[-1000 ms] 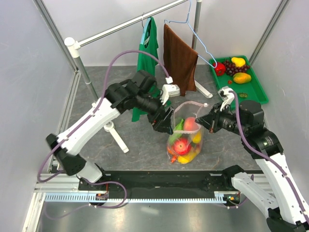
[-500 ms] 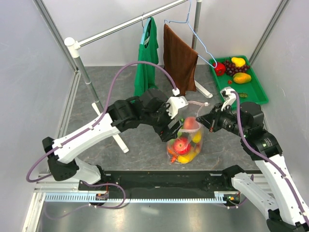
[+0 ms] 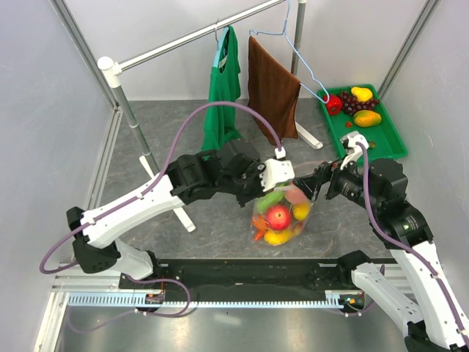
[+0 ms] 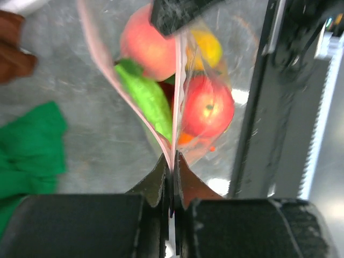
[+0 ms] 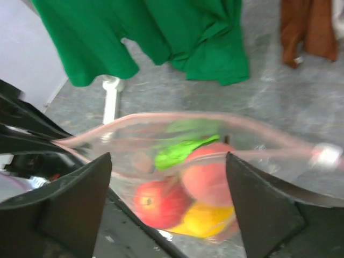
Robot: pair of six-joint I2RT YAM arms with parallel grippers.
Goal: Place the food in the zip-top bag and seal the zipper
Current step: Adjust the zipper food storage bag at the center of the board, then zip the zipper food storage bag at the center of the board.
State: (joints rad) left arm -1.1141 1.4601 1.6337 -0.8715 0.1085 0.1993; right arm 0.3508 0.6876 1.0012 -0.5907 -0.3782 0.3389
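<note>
Zip-top bag [image 3: 283, 214] pinched at one end, mouth agape

Seen from above, the clear bag stands on the grey table [image 3: 227, 227], front and centre, between the two claws; its belly is packed with food [image 3: 278, 217] in red, yellow, orange and green; the left gripper [image 3: 277, 185] sits at its upper left edge, the right gripper [image 3: 315, 183] just beside its upper right; more fruit lies in a green tray [image 3: 388, 143] at the far right, well apart.

At the left wrist, the claw's fingers [image 4: 158, 180] are pressed together on the pink zipper [image 4: 166, 150], which runs away from them along the rim; a red apple [image 4: 208, 107], a peach [image 4: 148, 45], a green vegetable [image 4: 148, 99] and a yellow piece [image 4: 207, 48] show through the plastic.

At the right wrist, the fingers [image 5: 75, 199] stand wide apart, gripping nothing; beyond them the bag's mouth gapes in a long oval, the zipper unsealed; a white slider [image 5: 325, 156] sits at its right end; a green cloth [image 5: 161, 32] and a brown towel [image 5: 309, 27] hang behind.
</note>
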